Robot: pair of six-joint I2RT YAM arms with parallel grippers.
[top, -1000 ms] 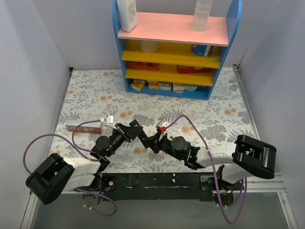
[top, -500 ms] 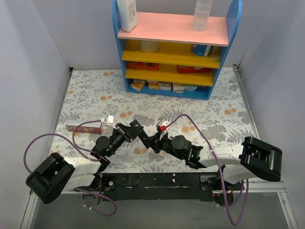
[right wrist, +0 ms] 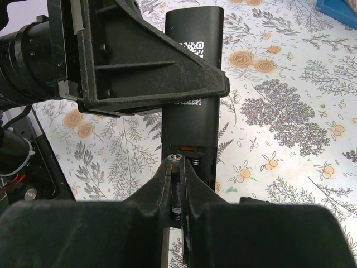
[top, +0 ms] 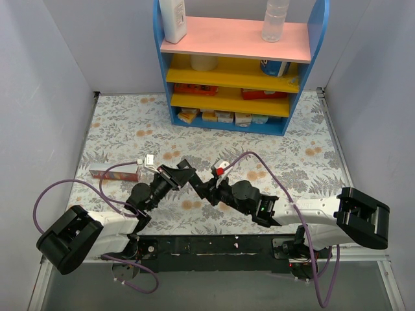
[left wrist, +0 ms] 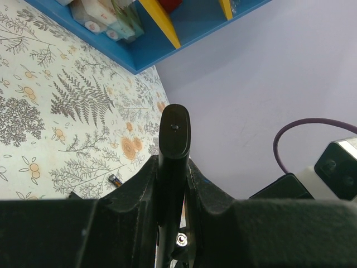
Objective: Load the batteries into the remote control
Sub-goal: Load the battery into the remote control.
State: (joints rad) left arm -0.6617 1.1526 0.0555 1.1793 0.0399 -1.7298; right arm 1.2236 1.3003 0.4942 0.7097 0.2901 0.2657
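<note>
My left gripper (top: 183, 171) is shut on the black remote control (right wrist: 192, 84) and holds it above the table. In the left wrist view the remote (left wrist: 174, 139) shows edge-on between the fingers. Its back faces the right wrist camera, with a QR label and the battery bay (right wrist: 195, 152) open at the near end. My right gripper (top: 206, 188) is shut on one battery (right wrist: 176, 163), whose metal tip is at the bay's mouth, beside a spring. The second battery (left wrist: 115, 180) lies on the floral table below.
A blue shelf unit (top: 240, 65) with pink and yellow boards stands at the back. A reddish-brown long box (top: 113, 173) lies at the left, with a small white piece (top: 149, 160) next to it. Purple cables loop round both arms.
The right arm's elbow has swung out to the right and its gripper has edged toward the remote with the battery. The left gripper has hardly moved.
</note>
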